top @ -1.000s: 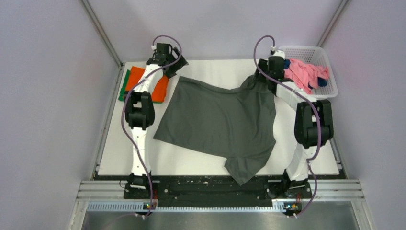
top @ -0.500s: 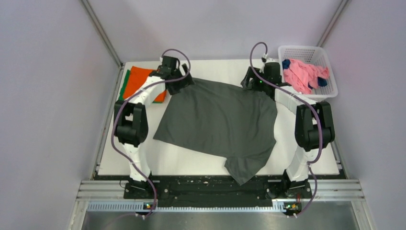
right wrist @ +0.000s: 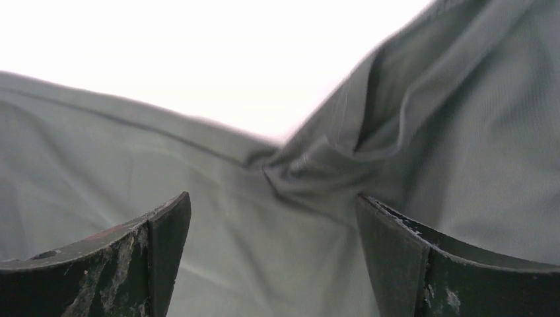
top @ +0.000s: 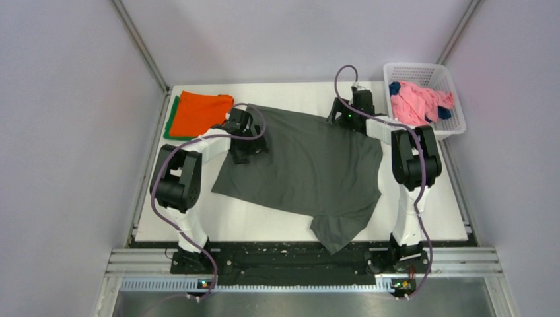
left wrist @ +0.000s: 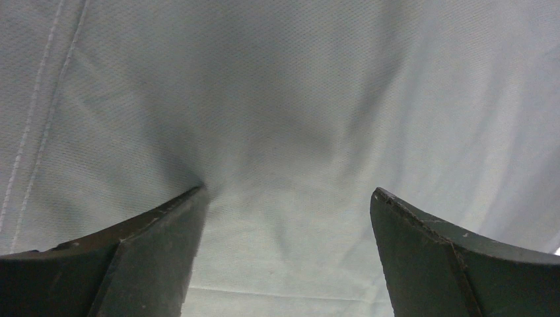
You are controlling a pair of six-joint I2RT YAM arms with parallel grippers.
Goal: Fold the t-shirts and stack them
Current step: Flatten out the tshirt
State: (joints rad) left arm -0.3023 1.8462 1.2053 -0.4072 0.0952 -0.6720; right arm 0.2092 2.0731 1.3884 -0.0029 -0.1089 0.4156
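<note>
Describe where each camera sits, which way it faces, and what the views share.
Top external: above and behind the bases, looking down on table, grey t-shirt, left arm, right arm.
Left wrist: on the left arm, close over the cloth; open left hand shows.
Right wrist: on the right arm, facing the shirt's bunched edge; open right hand shows.
Shared: the grey t-shirt.

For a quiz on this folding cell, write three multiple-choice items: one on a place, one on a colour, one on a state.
1. Where does the orange t-shirt lie? A: far left of the table. B: near right. C: the middle.
2. What colour is the spread t-shirt? A: pink. B: orange. C: dark olive-grey.
3. How does the left gripper stand? A: shut on cloth. B: open. C: out of view.
Key: 1 A, folded at the far left corner; 2 C, grey cloth covers the middle; 3 B, jaws apart over cloth.
</note>
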